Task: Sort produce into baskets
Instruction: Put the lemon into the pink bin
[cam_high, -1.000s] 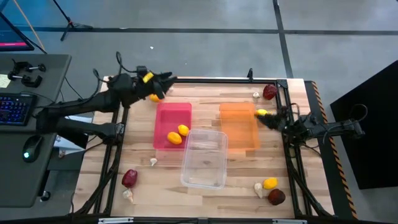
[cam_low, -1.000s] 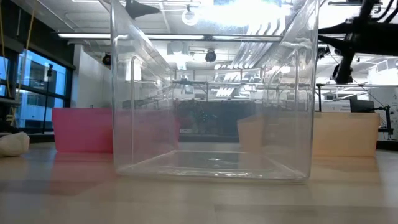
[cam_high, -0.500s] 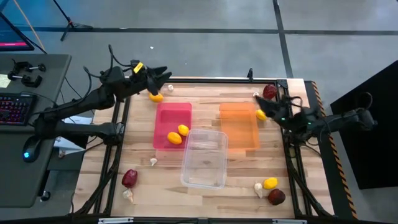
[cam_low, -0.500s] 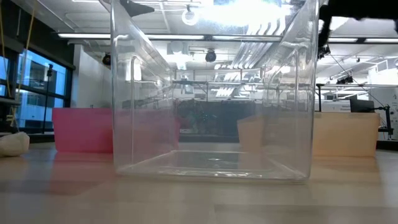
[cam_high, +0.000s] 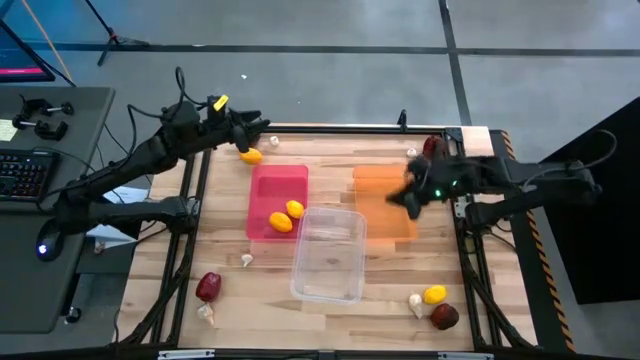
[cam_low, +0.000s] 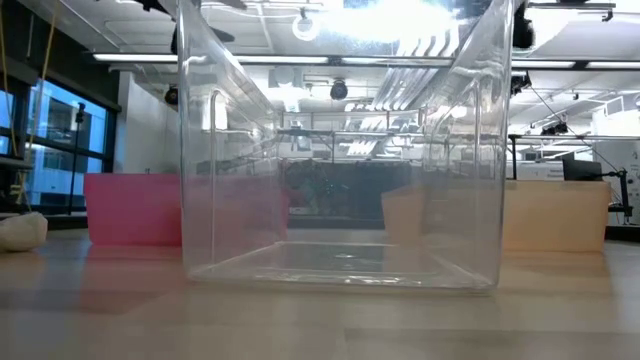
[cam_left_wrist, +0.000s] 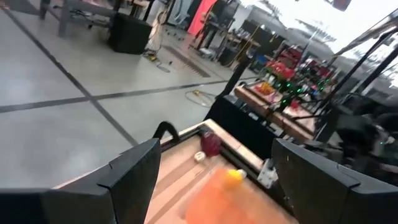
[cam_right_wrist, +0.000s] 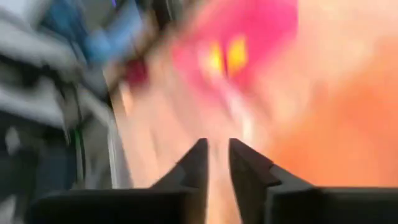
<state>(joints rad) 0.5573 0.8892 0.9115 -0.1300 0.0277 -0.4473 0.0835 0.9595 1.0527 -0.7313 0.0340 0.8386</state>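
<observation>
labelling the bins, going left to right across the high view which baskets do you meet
pink basket → clear basket → orange basket. The clear one lies nearer the table's front edge and overlaps both neighbours' span, but its centre falls between them.

No text, label, brand, number or sign can be read on anything in these views.

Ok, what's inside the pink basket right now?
Two yellow-orange lemons lie together in the pink basket, toward its near end. The rest of its floor shows bare; nothing covers it from above.
</observation>
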